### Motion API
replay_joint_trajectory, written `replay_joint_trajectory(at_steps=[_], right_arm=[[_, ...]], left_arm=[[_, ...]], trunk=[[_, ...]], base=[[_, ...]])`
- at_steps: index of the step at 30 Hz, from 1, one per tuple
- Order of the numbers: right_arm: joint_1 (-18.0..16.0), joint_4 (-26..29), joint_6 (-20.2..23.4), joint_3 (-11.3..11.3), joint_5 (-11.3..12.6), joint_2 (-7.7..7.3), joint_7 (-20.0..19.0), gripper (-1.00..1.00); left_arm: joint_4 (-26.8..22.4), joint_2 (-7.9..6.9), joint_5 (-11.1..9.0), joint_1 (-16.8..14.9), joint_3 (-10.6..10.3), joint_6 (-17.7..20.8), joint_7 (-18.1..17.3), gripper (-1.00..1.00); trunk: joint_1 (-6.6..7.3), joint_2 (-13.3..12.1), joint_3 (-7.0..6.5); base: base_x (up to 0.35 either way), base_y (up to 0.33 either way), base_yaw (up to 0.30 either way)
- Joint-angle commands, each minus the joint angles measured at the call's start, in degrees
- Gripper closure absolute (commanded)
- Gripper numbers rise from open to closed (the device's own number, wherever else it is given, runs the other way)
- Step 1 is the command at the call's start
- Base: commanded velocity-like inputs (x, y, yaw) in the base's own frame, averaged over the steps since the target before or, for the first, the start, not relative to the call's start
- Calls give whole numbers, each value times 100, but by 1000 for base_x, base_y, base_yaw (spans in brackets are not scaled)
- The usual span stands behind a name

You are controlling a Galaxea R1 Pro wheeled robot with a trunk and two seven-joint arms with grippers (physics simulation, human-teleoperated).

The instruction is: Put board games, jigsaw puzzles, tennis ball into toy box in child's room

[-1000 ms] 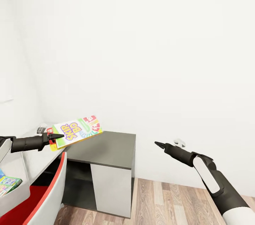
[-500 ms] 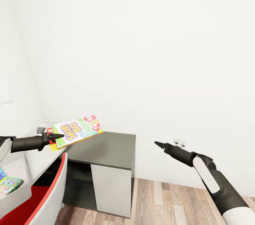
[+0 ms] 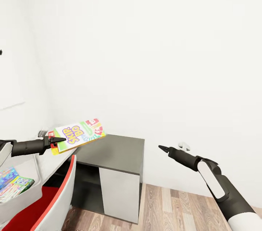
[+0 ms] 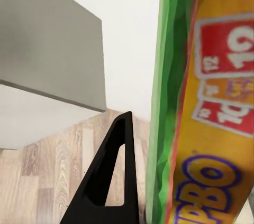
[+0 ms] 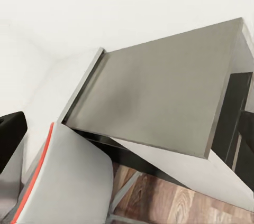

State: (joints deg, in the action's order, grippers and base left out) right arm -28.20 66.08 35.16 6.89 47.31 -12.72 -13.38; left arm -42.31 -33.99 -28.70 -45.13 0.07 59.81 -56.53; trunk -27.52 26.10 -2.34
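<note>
Between left gripper (image 3: 60, 139) fingers — SKIP-BO box (image 3: 80, 133).

Likely child's room, desk (image 3: 109, 153), board game (image 3: 78, 134)

Left fingers (image 3: 58, 140) pinch the SKIP-BO board game (image 3: 79, 134) above the table (image 3: 109, 153).

Open air: found between both arms, before the white wall (image 3: 163, 42).
Below: dark side unit (image 3: 116, 153) top left bare.
Left: passage narrowed by red-edged chair (image 3: 54, 202) and desk (image 3: 22, 167).
</note>
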Motion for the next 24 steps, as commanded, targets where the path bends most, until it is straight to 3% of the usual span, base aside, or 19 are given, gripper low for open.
replay_joint_trajectory(at_steps=[1,8,24], right_arm=[[-1,2,16,1,0,11,-7,-100],[-1,2,21,1,-4,169,-7,-100],[-1,0,23,-3,-2,182,-7,-100]], left_arm=[[3,-1,5,-3,2,19,-25,100],[3,-1,5,-4,2,19,-27,100],[4,4,12,-4,2,19,-25,100]], trunk=[[20,-38,-16],[174,-319,-142],[174,-319,-142]], base=[[0,0,280],[0,0,286],[0,0,288]])
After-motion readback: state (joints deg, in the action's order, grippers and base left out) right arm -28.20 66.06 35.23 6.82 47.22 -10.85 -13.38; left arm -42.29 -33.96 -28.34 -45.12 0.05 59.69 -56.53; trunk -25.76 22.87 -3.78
